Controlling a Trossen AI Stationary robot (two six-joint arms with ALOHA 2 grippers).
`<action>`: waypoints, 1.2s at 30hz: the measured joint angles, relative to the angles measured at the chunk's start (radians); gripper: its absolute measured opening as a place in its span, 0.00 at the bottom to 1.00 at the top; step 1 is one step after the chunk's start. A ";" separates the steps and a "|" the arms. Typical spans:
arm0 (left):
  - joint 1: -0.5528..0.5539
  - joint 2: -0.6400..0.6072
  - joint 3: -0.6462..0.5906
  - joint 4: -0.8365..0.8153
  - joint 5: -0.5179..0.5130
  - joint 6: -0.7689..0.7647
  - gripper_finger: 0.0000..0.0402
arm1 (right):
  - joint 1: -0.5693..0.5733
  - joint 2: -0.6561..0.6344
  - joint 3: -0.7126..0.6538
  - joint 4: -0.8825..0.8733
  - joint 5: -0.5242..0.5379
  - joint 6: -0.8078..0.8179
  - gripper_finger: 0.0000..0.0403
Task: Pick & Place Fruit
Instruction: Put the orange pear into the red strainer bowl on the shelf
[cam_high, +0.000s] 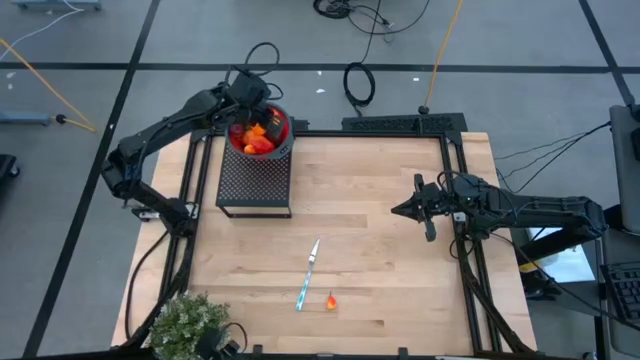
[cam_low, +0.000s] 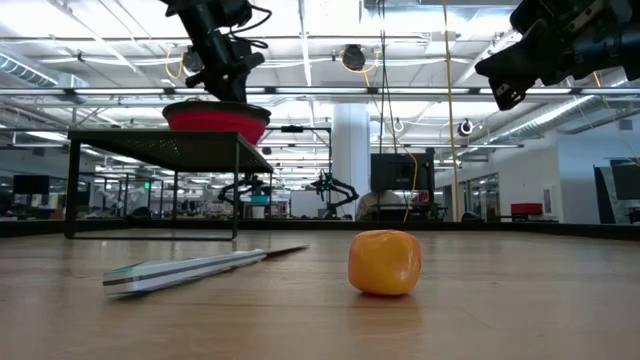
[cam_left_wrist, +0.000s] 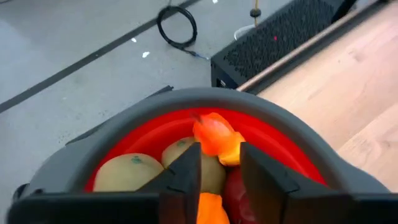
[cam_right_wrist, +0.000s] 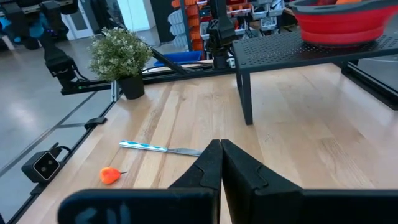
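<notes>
**Red bowl of toy fruit under the left gripper**

Wooden planks form the surface (cam_high: 370, 230) we see from above, framed by dark rails. At its far left a black perforated stand (cam_high: 255, 180) carries a red bowl (cam_high: 280, 128) with a grey rim. Inside the bowl lie the fruit (cam_left_wrist: 134, 171): olive-brown ovals, a dark-red ball and orange pieces.

The left gripper (cam_left_wrist: 219, 168) hangs directly over the bowl. Its two dark fingers stand slightly apart, and an orange-red piece (cam_left_wrist: 214, 137) sits just at their tips; we cannot tell whether the fingers touch it.

The right gripper (cam_right_wrist: 221, 163) hovers above the right side of the surface, well apart from the bowl, with its fingers pressed together and holding nothing.

On the near middle of the surface lies a knife (cam_high: 308, 273) with a pale blue handle. Just to its right rests one small orange fruit (cam_high: 331, 300), alone on the wood and apart from both arms.

A bushy grey-green plant (cam_high: 187, 322) in a dark pot stands at the near left corner.
</notes>
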 joint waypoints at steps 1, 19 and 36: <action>-0.002 -0.007 0.000 0.001 -0.009 -0.009 0.29 | 0.000 0.000 0.000 0.000 0.000 0.004 0.00; -0.266 -0.334 0.001 -0.001 0.142 -0.164 0.36 | 0.000 0.002 0.000 0.000 -0.004 0.014 0.00; -0.505 -0.478 0.001 0.000 0.145 -0.054 0.03 | 0.000 0.003 0.000 0.000 -0.005 0.014 0.00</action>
